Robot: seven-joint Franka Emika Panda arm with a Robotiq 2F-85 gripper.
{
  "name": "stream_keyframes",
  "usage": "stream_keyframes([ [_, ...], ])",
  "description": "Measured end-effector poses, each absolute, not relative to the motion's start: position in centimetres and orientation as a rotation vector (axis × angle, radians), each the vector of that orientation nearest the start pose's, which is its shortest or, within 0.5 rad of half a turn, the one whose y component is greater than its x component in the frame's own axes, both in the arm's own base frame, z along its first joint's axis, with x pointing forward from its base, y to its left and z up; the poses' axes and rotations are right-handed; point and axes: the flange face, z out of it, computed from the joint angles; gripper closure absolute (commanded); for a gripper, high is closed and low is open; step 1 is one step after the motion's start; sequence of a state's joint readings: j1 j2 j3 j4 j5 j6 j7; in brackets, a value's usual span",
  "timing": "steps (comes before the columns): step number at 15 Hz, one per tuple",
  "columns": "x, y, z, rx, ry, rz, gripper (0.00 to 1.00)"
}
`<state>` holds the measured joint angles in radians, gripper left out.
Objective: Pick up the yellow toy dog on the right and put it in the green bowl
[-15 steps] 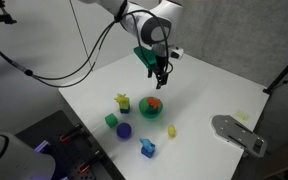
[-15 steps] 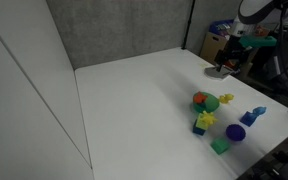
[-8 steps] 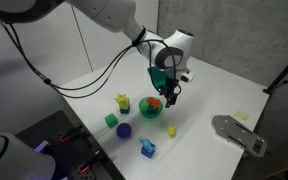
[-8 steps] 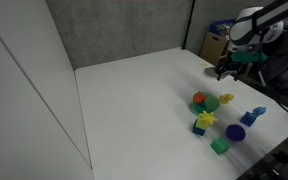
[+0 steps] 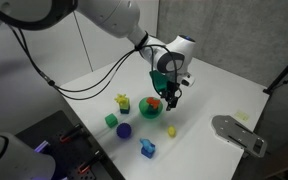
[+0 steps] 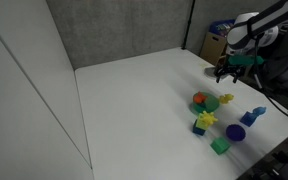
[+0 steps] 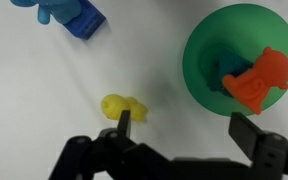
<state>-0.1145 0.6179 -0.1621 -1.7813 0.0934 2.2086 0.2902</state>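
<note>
The yellow toy dog [image 7: 123,107] lies on the white table, small and pale yellow; it also shows in both exterior views [image 5: 171,130] [image 6: 227,98]. The green bowl [image 7: 234,60] holds an orange-red toy [image 7: 259,80]; it shows in both exterior views [image 5: 151,106] [image 6: 210,102]. My gripper [image 7: 186,128] is open and empty, hovering above the table, one finger tip near the dog, the other below the bowl. In an exterior view the gripper [image 5: 170,99] hangs over the bowl's right side.
A blue toy [image 7: 72,14] lies near the dog, also seen in an exterior view [image 5: 147,148]. A purple ball [image 5: 124,131], green cube [image 5: 111,121] and spiky yellow toy [image 5: 122,102] sit left of the bowl. A grey object [image 5: 236,132] lies at the right.
The arm has swung from behind the bowl to above the bowl and the dog, and come lower. The toys have not moved.
</note>
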Motion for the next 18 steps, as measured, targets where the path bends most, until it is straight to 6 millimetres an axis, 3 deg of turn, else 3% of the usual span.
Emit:
stream_keyframes([
  [10,61.4,-21.3,11.9,-3.034,1.064,0.207,0.0],
  [18,61.9,-23.2,7.2,-3.053,1.139,0.234,0.0],
])
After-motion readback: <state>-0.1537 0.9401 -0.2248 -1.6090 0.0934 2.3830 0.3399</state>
